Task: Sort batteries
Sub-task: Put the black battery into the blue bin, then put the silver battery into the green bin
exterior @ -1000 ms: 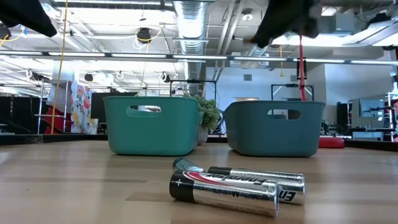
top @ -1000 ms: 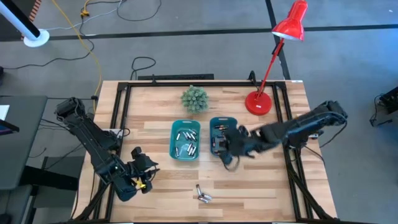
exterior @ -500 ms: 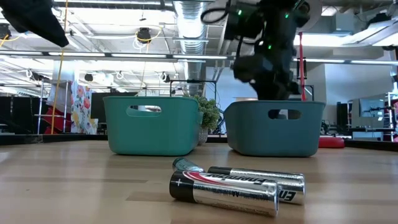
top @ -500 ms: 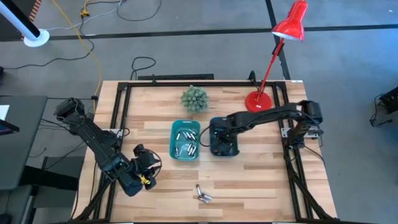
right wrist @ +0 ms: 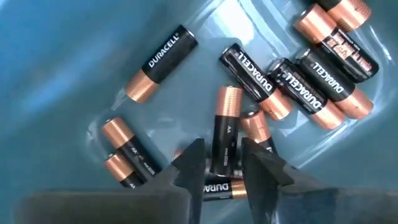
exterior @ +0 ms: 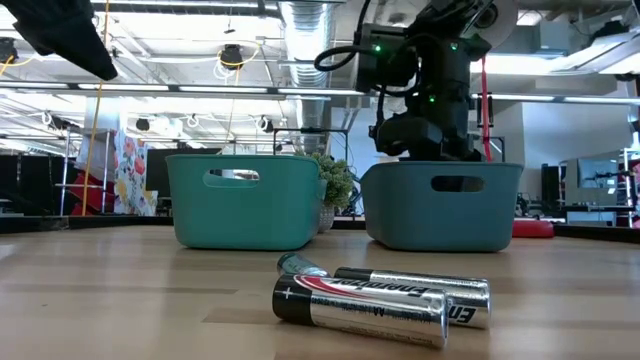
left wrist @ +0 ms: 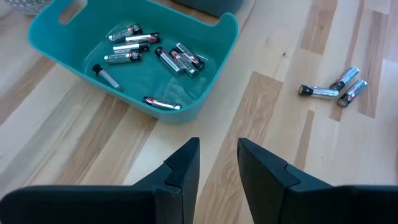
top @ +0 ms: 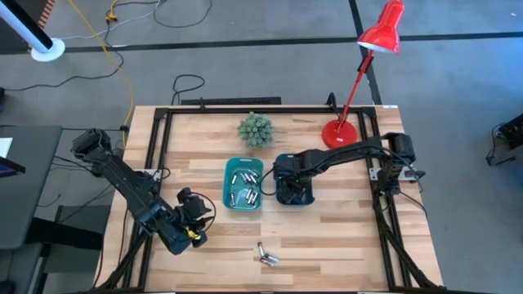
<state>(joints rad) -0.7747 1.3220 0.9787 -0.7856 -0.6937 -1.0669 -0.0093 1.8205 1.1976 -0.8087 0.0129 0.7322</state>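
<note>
The right gripper (right wrist: 222,163) hangs inside the right teal bin (top: 304,160), its fingers (right wrist: 190,163) parted a little and grasping nothing; directly past the fingertips a black-and-copper battery (right wrist: 224,132) lies loose on the bin floor among other copper-topped cells (right wrist: 315,76). The right arm (top: 343,155) reaches in from the table's right edge. Just beside it on the left stands the left teal bin (top: 230,192), holding a scatter of silver batteries (left wrist: 134,45). Three more silver batteries (exterior: 385,298) lie together on the bare wood near the front edge, between the two bins' positions. The left gripper (left wrist: 217,163) hovers above the front-left of the table, well apart from the bins, its fingers slightly apart and empty. A small green plant (top: 256,129) and a red desk lamp (top: 359,82) stand at the far side.
</note>
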